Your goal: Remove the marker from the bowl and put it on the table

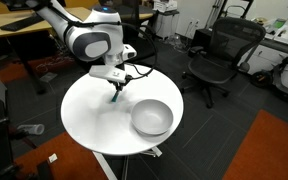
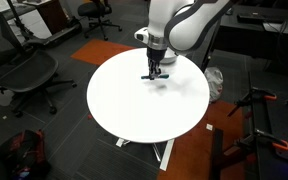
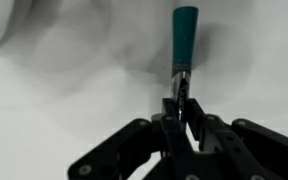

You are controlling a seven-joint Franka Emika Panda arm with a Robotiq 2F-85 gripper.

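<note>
My gripper [image 1: 115, 93] is shut on the marker [image 3: 184, 40], a thin dark stick with a teal end that points away from the wrist camera. I hold it just above the white round table [image 1: 89, 115], to the left of the grey-silver bowl [image 1: 152, 117], which looks empty. In an exterior view the gripper [image 2: 152, 73] hangs over the far part of the table [image 2: 134, 100], and the bowl is partly visible behind it. In the wrist view the fingers [image 3: 182, 108] pinch the marker's middle over the white top.
Black office chairs [image 1: 219, 55] stand around the table, with another chair [image 2: 24, 75] in an exterior view. Wooden desks [image 1: 24, 25] are at the back. Orange carpet patches [image 1: 274, 150] lie on the dark floor. A stand with red parts [image 2: 269, 110] is beside the table.
</note>
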